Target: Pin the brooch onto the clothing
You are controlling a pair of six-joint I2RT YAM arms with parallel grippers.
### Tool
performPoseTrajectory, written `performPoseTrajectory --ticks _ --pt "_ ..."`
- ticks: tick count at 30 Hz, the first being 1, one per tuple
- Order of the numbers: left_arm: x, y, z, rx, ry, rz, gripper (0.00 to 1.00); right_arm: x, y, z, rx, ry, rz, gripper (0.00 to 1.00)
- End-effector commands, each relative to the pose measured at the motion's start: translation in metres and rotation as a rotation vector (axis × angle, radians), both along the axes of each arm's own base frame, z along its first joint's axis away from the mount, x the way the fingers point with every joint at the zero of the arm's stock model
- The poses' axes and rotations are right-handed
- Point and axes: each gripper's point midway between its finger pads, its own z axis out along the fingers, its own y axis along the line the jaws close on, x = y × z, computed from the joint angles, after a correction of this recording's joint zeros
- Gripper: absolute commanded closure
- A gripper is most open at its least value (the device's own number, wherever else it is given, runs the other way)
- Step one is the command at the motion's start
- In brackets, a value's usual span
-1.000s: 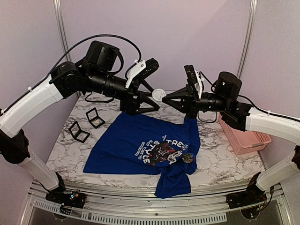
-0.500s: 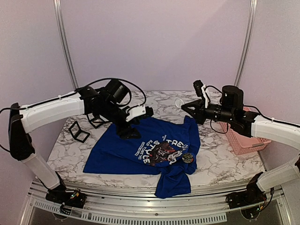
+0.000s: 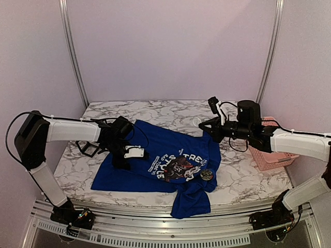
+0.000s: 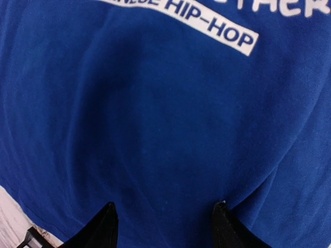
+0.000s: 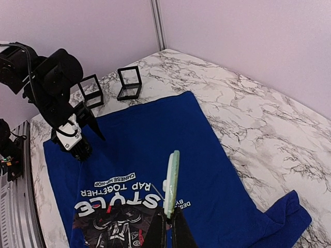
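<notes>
Your left gripper [image 4: 164,225] sat low on the left side of the shirt [image 3: 160,142], fingers spread wide with nothing but blue cloth between them. The tips were right at the fabric, though I couldn't tell whether they pressed it. Just beyond them, in the wrist view, ran the white "HIP-HOP" lettering [image 4: 212,26].

Your right gripper [image 5: 168,227] was up above the far right part of the shirt, fingers clamped on the brooch, a pale disc [image 5: 171,181], thin and seen edge-on from that wrist.

Another round thing — small, dark, with a glint — lay on the shirt at the right edge of the chest print [image 3: 178,168], toward the near side and well apart from both grippers.

The shirt was spread on the marble table [image 3: 243,175], with one fold hanging over the near edge. Two black square boxes [image 5: 129,82] stood on the table just off the shirt's left side, beside your left arm. A pink basket [image 3: 276,155] sat at the right side of the table, partly behind your right arm.
</notes>
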Motion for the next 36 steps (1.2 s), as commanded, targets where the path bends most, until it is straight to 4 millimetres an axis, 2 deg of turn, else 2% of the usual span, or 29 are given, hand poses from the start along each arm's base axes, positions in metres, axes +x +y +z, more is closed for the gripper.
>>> performPoseTrajectory --ticks 1,4,7,9,13,16,17,18,20,22,24,26,28,30,36 --pt "0.02 0.071 -0.037 0.201 -0.057 0.032 0.4 0.009 0.002 -0.002 -0.005 -0.008 -0.006 1.0" --pt "0.03 0.077 -0.027 0.191 -0.072 0.029 0.4 0.013 0.004 -0.006 -0.017 -0.006 -0.004 1.0" --pt "0.02 0.05 -0.004 0.085 -0.005 -0.01 0.36 0.015 0.006 -0.007 -0.023 -0.009 0.0 1.0" --pt "0.006 0.015 0.02 -0.015 0.041 -0.05 0.34 0.016 0.006 -0.009 -0.028 -0.009 0.003 1.0" --pt "-0.034 -0.076 0.081 -0.238 0.071 -0.185 0.33 0.014 0.008 -0.019 -0.048 0.013 0.016 1.0" --pt "-0.065 -0.14 0.112 -0.414 0.052 -0.268 0.34 0.011 0.008 -0.021 -0.05 0.017 0.029 1.0" --pt "-0.077 -0.156 0.116 -0.458 0.065 -0.285 0.35 0.011 0.007 -0.021 -0.048 0.016 0.028 1.0" --pt "-0.088 -0.17 0.118 -0.496 0.082 -0.296 0.36 0.01 0.007 -0.022 -0.046 0.017 0.028 1.0" --pt "-0.113 -0.185 0.113 -0.541 0.118 -0.332 0.36 0.008 0.006 -0.022 -0.04 0.018 0.03 1.0" --pt "-0.132 -0.191 0.102 -0.559 0.131 -0.381 0.34 0.003 0.005 -0.021 -0.033 0.019 0.041 1.0" --pt "-0.141 -0.194 0.091 -0.564 0.116 -0.413 0.32 0.0 0.004 -0.021 -0.031 0.018 0.045 1.0" --pt "-0.136 -0.204 0.086 -0.562 0.075 -0.387 0.3 -0.001 0.004 -0.022 -0.032 0.018 0.048 1.0" --pt "-0.118 -0.218 0.086 -0.569 0.02 -0.298 0.29 -0.003 0.005 -0.022 -0.03 0.017 0.057 1.0" --pt "-0.107 -0.223 0.085 -0.573 -0.009 -0.255 0.3 -0.004 0.006 -0.022 -0.025 0.018 0.069 1.0" --pt "-0.126 -0.207 0.06 -0.514 0.075 -0.258 0.36 -0.005 0.006 -0.023 -0.029 0.02 0.072 1.0"
